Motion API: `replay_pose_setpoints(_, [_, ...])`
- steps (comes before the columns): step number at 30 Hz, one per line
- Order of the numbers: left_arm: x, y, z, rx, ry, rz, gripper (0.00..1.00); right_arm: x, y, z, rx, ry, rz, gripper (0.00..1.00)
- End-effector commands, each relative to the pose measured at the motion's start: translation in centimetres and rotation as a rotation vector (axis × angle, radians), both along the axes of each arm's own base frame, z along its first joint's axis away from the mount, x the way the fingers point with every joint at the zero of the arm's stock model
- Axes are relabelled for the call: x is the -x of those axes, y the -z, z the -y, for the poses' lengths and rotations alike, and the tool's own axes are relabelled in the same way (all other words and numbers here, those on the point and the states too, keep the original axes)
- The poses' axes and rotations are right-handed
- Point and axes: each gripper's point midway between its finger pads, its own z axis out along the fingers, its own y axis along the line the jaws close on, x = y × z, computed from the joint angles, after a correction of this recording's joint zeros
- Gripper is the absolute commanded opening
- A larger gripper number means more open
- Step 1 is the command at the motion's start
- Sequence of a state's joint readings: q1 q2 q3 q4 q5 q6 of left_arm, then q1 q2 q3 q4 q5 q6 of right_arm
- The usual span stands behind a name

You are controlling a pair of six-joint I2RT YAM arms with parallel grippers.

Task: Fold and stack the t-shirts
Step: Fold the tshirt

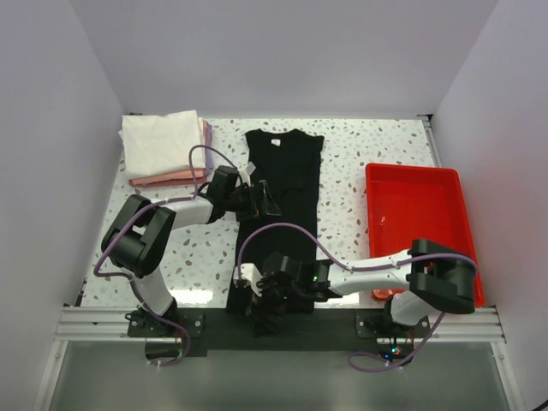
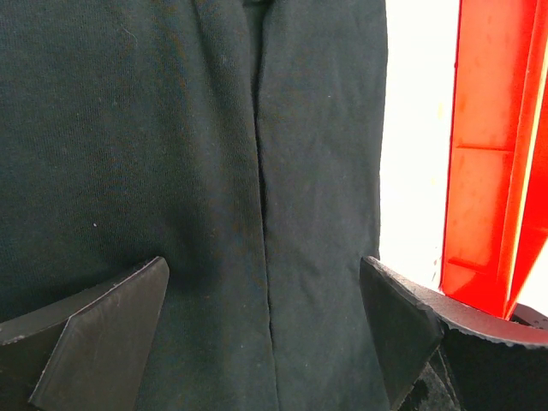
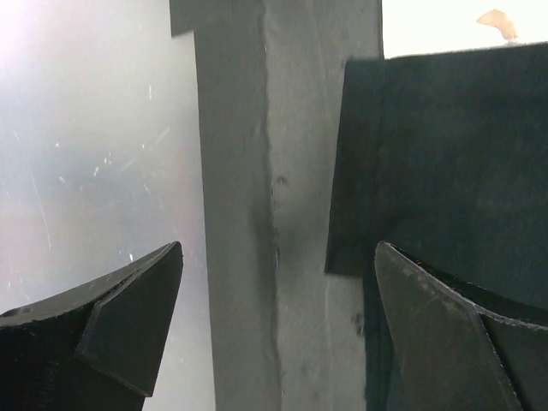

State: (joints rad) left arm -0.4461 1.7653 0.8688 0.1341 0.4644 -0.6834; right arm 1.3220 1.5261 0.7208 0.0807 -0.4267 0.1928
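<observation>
One red tray [image 1: 419,210] (right of black t-shirt [image 1: 284,163])

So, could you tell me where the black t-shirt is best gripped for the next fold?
The black t-shirt lies flat as a long strip, its near end seemingly overhanging the table. So probably grip the near hem corner, coming from the near side with the open right gripper; a finger can slip beneath there.

One black t-shirt [image 1: 291,171] is counted at centre, three folded shirts [image 1: 163,144] upper left, one red tray [image 1: 424,214] right, two arms [image 1: 184,212] bottom.
</observation>
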Motion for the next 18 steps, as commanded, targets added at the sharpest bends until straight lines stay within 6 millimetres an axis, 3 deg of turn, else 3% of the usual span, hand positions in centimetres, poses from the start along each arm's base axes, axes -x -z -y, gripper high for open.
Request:
replay_pose_setpoints(1, [0.8, 4.1, -2.6, -0.165, -0.026, -0.063, 1.0, -0.4, -1.0, 0.8, -0.001, 0.02, 0.048, 0.98])
replay_pose_setpoints(3, [0.8, 4.2, -2.6, -0.169, -0.027, -0.064, 1.0, -1.1, -2.1, 0.9, -0.022, 0.06, 0.072, 0.99])
replay_pose_setpoints(7, [0.0, 4.1, -2.4, -0.167, -0.041, -0.053, 1.0, -5.0, -4.1, 1.0, -0.022, 0.313, 0.158, 0.99])
replay_pose_setpoints(10, [-0.9, 3.8, -1.7, -0.147, -0.034, -0.043, 1.0, -7.3, -4.6, 2.2, 0.02, 0.454, 0.177, 0.99])
replay_pose_setpoints(13, [-1.3, 3.6, -1.1, -0.124, -0.023, -0.051, 1.0, -10.7, -4.1, 4.2, 0.063, 0.63, 0.133, 0.99])
replay_pose_setpoints(14, [-1.4, 3.5, -1.0, -0.119, -0.025, -0.048, 1.0, -12.8, -3.7, 5.4, 0.082, 0.71, 0.117, 0.99])
replay_pose_setpoints(18, [-1.8, 2.8, -1.4, -0.13, -0.045, -0.023, 1.0, -17.0, -3.1, 8.2, 0.118, 0.885, 0.088, 0.99])
